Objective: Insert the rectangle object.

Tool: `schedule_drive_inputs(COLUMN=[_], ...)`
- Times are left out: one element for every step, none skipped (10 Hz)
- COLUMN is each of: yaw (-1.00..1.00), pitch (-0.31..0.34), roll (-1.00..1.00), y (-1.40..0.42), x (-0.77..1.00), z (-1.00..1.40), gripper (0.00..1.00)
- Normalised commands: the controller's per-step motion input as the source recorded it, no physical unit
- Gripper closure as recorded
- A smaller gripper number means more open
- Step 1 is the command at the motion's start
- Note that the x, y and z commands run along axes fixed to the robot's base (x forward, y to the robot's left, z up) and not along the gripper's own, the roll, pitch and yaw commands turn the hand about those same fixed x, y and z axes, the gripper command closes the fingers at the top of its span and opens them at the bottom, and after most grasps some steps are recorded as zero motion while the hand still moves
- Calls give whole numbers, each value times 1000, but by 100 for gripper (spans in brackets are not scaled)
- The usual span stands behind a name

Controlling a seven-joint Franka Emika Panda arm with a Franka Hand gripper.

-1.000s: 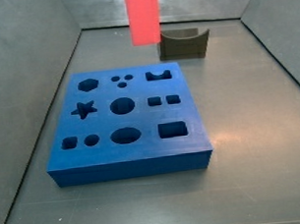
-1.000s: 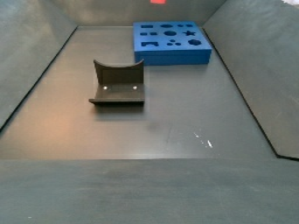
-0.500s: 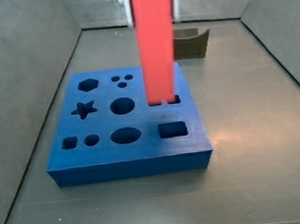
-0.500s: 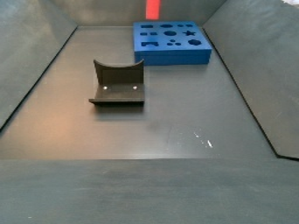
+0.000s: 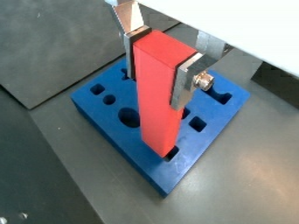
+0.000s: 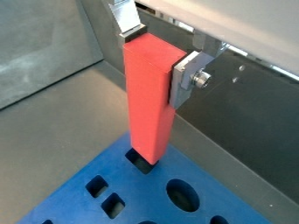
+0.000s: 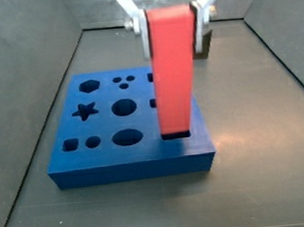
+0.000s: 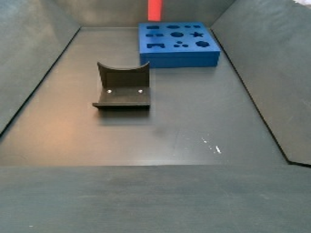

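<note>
My gripper (image 7: 171,19) is shut on the top of the rectangle object (image 7: 173,74), a tall red block held upright. In both wrist views the silver fingers (image 5: 187,74) (image 6: 187,74) clamp its upper end, gripper (image 5: 160,54) (image 6: 158,57). The block (image 5: 158,101) (image 6: 149,96) reaches down nearly to the blue board (image 7: 79,162) (image 5: 117,131) (image 6: 128,197). Its lower end hangs just above the rectangular hole at one corner of the board, not yet in it. In a side view only a bit of the block (image 8: 155,9) shows above the board (image 8: 183,56).
A small dark olive curved holder (image 8: 123,86) stands on the grey floor apart from the board. Grey walls (image 7: 33,86) close the floor in on both sides. The board has several other shaped holes, among them a star (image 7: 85,112) and a round hole (image 7: 127,139).
The red block has moved across the board from the middle holes to the corner rectangular hole and come lower. The gripper has come into the side view.
</note>
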Motion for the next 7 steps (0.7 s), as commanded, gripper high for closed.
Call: schedule_drive_inputs(yaw=[0,0,0,49,111,37,0], pitch=[76,93,81,46,51,99,104], roll=[80,133,147,127,114,124,110], y=[0,57,74,66,60,17,9], x=[77,9,0,0,40,214,220], z=[-206,-211,-200,-169,-146,-171,-223], gripper=[100,100,100,100,100,100,100])
